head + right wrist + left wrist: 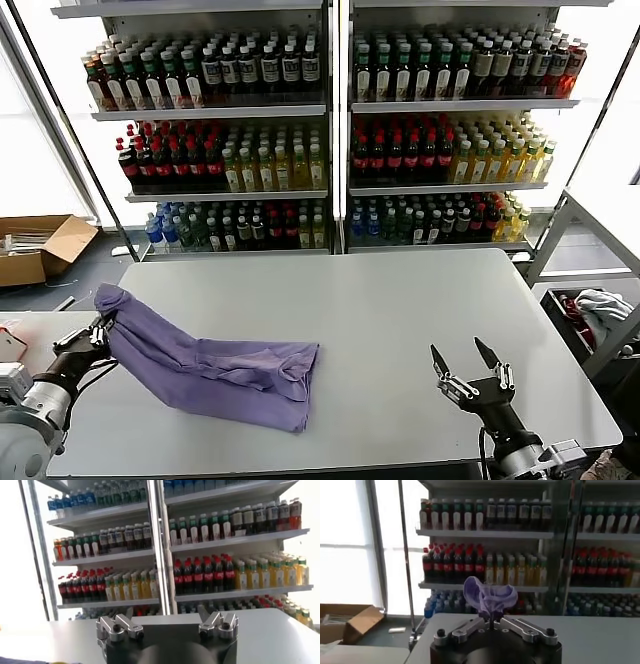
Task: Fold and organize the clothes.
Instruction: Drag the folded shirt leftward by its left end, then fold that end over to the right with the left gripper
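A lavender T-shirt (215,365) lies partly folded on the left half of the grey table (400,310). Its left end is lifted off the table. My left gripper (103,325) is shut on that raised end at the table's left edge. In the left wrist view the pinched cloth (487,596) bunches up above the closed gripper (491,621). My right gripper (466,360) is open and empty near the table's front right, pointing away from me. In the right wrist view its fingers (131,615) stand wide apart over bare table.
Shelves of bottled drinks (330,130) stand behind the table. A cardboard box (40,245) sits on the floor at the far left. A bin holding cloth (600,310) stands to the right of the table.
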{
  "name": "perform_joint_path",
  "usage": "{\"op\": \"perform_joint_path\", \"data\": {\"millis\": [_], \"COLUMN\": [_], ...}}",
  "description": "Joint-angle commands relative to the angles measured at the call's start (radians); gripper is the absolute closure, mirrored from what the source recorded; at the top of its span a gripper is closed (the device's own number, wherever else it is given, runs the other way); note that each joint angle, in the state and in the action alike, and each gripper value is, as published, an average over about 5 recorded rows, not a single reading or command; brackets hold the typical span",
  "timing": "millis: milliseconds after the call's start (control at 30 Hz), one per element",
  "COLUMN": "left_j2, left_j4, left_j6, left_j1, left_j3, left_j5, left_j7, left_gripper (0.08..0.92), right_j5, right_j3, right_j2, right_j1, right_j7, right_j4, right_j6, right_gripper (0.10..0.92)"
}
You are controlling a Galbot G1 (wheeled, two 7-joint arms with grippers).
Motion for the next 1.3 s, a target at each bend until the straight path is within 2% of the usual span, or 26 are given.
{"op": "perform_joint_path", "data": {"millis": [33,200,567,900,1100,1300], "left_j2": [-0.031,-0.062,-0.069,-0.136,-0.126,-0.119], "left_j4": [-0.121,-0.06,0.083,0.092,0.014,-0.105], "left_j6": [-0.013,-0.024,-0.034,0.007,-0.016,-0.051], "left_j1": [-0.024,-0.067,-0.114,-0.137,-0.112,-0.12], "left_j3": [0.432,0.572,0.698,0.74,0.701,0.612], "left_j5": [0.122,0.196,0.244,0.28,0.269,0.135], "left_j7": [-0.043,-0.043,-0.051,-0.162,-0.179,-0.265], "left_gripper": [0.899,0.899,0.899,0.883,0.732,0.559], "right_j5": [-0.005,-0.014,-0.051,-0.073,-0.069,-0.067], "right_j3": [0.009,0.015,-0.023,-0.061,-0.065,-0.071], "right_j2": [0.01,0.019,0.049,0.06,0.055,0.059], "right_j1": [-0.023,-0.032,-0.035,-0.017,0.002,0.011], "right_j7": [-0.001,-0.007,-0.009,-0.006,-0.002,0.0], "right_j4": [0.01,0.02,0.005,-0.015,-0.02,-0.021], "right_j6": [0.004,0.003,0.011,0.019,0.015,0.012], "right_gripper": [0.203,0.203,0.203,0.203,0.203,0.203]}}
